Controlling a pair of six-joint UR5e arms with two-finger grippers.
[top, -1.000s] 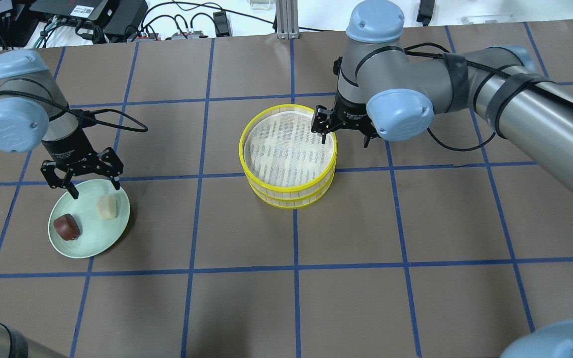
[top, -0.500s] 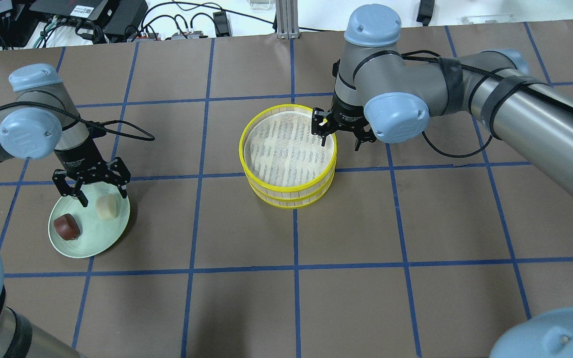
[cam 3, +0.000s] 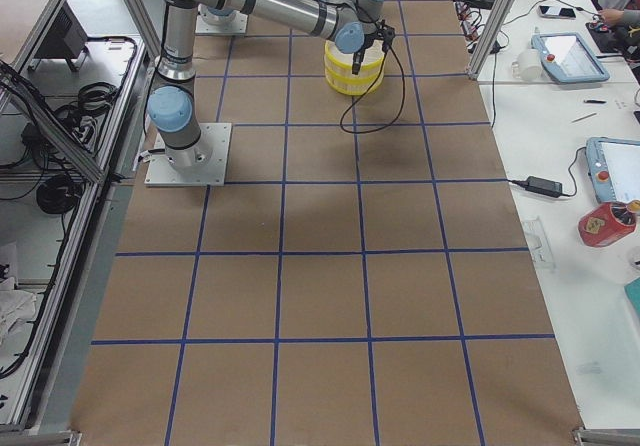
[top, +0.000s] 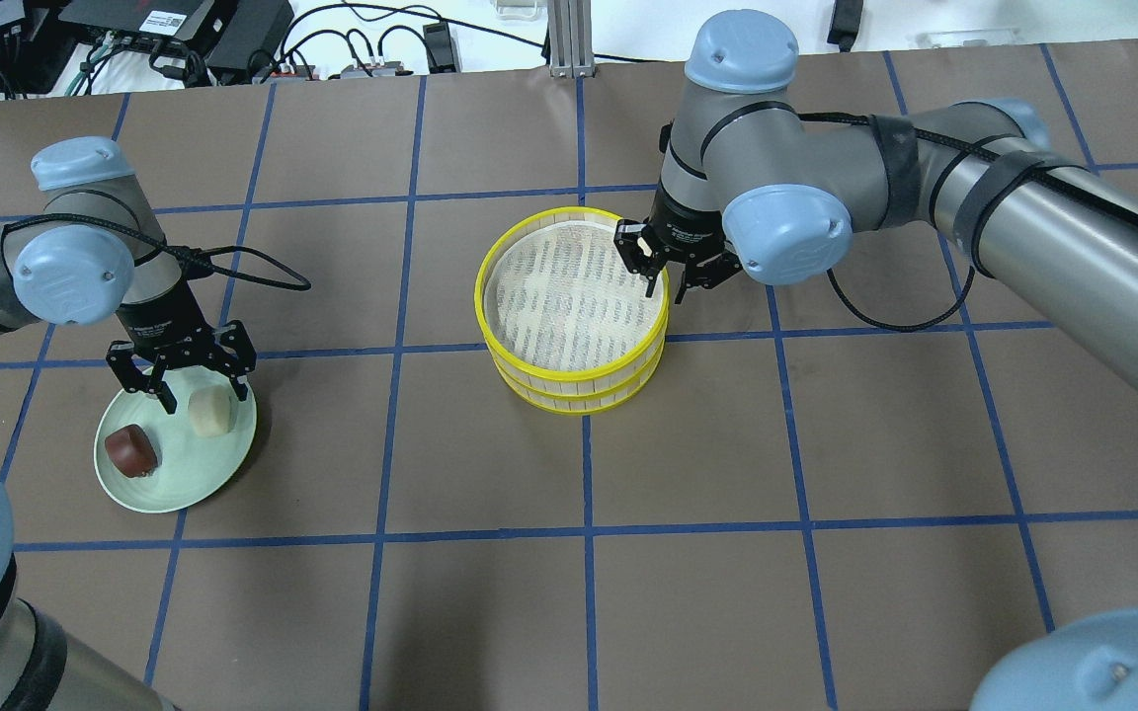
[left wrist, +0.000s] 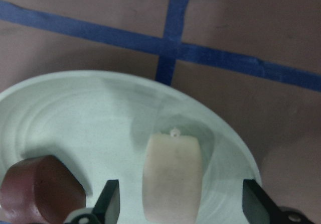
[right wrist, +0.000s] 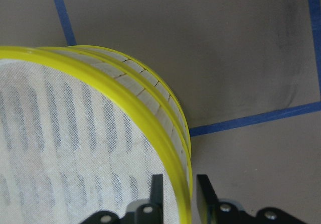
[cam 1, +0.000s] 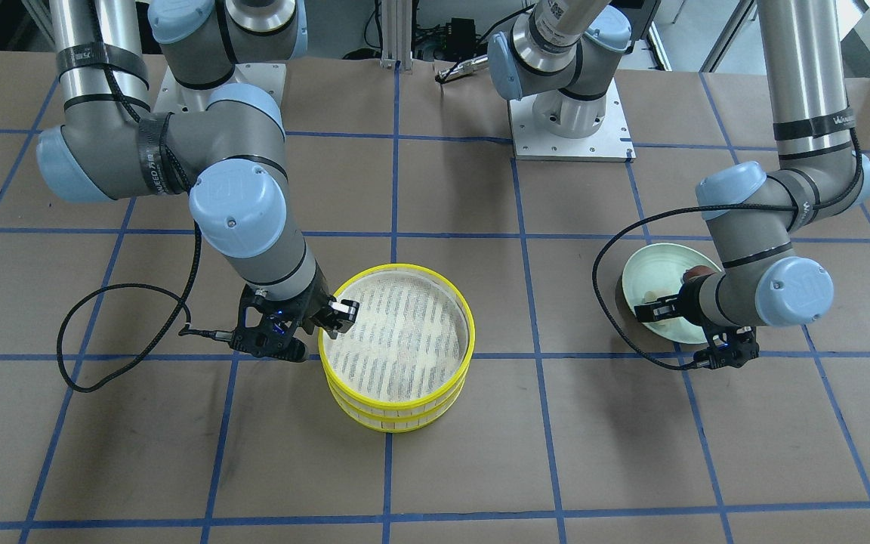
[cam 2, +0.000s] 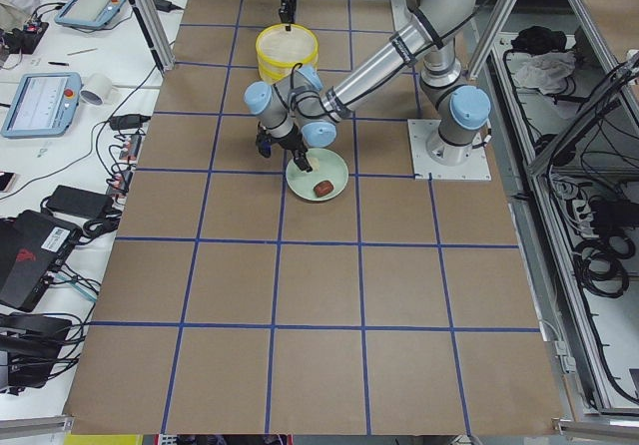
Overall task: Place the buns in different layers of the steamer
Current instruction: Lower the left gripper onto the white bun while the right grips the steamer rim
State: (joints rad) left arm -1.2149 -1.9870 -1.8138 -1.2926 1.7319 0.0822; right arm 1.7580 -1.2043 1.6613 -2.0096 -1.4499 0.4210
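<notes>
The right gripper (top: 665,269) is closing on the top yellow-rimmed round steamer tray's (top: 570,367) rim. The left gripper (top: 200,380) hangs released over the pale cream oblong bun (top: 211,412) on the pale green round plate (top: 179,486), beside the dark reddish-brown bun (top: 130,450)

Brown table (top: 490,612) with blue tape grid (top: 586,533); cables (top: 352,39) along far edge.

Left gripper (top: 181,380) spread wide, pointing down, right gripper (top: 665,269) about half open

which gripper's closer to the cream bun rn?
Left. The left gripper is open right over the cream bun on the green plate, fingers straddling it. The right gripper is far off, jaws astride the top steamer tray rim.
</notes>
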